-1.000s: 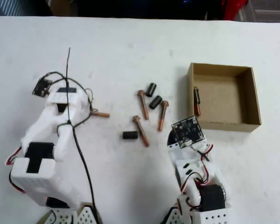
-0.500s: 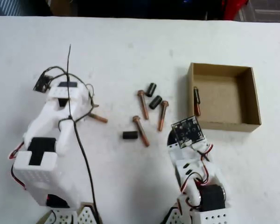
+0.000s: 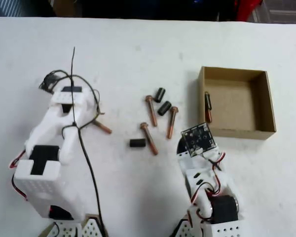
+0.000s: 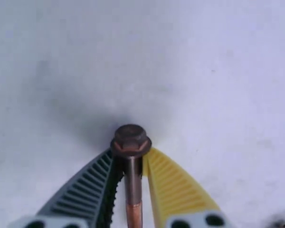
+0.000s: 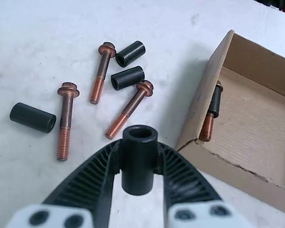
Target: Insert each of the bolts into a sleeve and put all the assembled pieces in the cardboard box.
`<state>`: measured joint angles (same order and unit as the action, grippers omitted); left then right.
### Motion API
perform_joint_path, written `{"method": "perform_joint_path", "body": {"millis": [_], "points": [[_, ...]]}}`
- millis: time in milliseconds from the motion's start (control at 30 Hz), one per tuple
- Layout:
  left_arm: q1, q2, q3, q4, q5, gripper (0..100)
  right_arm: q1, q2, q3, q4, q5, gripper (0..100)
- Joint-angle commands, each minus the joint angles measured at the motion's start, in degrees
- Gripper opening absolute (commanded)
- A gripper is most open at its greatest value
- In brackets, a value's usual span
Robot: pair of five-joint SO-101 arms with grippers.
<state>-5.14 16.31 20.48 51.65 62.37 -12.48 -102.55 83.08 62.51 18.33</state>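
My left gripper [image 4: 131, 164] is shut on a copper bolt [image 4: 131, 161], whose head points toward the camera. From above, that bolt [image 3: 102, 127] sticks out to the right of the left arm [image 3: 64, 113]. My right gripper [image 5: 139, 164] is shut on a black sleeve [image 5: 139, 156], held upright with its open end up, near the front left corner of the cardboard box [image 3: 266, 106]. One assembled piece [image 3: 207, 107] lies in the box. Three bolts [image 3: 150, 110] [image 3: 171, 121] [image 3: 149, 138] and three sleeves [image 3: 160, 94] [image 3: 164, 107] [image 3: 137, 143] lie between the arms.
A black cable [image 3: 84, 148] runs over the left arm and down the white table [image 3: 138, 49]. The right arm's wrist camera board [image 3: 199, 138] sits just in front of the box's front wall.
The left gripper has turned, so the held bolt now points down and to the right rather than straight right. The right arm has kept still.
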Motion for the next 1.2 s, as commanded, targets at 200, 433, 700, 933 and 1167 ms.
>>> {"method": "perform_joint_path", "body": {"millis": [200, 433, 700, 933, 1167], "points": [[0.40, -0.57, -4.92, 6.51, -32.26, 2, 0.40, -0.66, -0.62, 0.04, 0.70, 1.7], [1.89, -0.13, -14.42, 20.57, -56.09, 2, 0.40, -0.66, -0.62, 0.04, 0.70, 1.7], [6.11, 0.04, -14.59, 21.36, -61.27, 2, 0.40, -0.66, -0.62, 0.04, 0.70, 1.7], [5.93, 6.99, -15.30, 18.37, -61.27, 2, 0.40, -0.66, -0.09, 0.04, 0.70, 1.7], [6.37, 9.27, -15.30, 17.76, -61.27, 2, 0.40, -0.66, 0.00, 0.04, 0.70, 1.7]]}}
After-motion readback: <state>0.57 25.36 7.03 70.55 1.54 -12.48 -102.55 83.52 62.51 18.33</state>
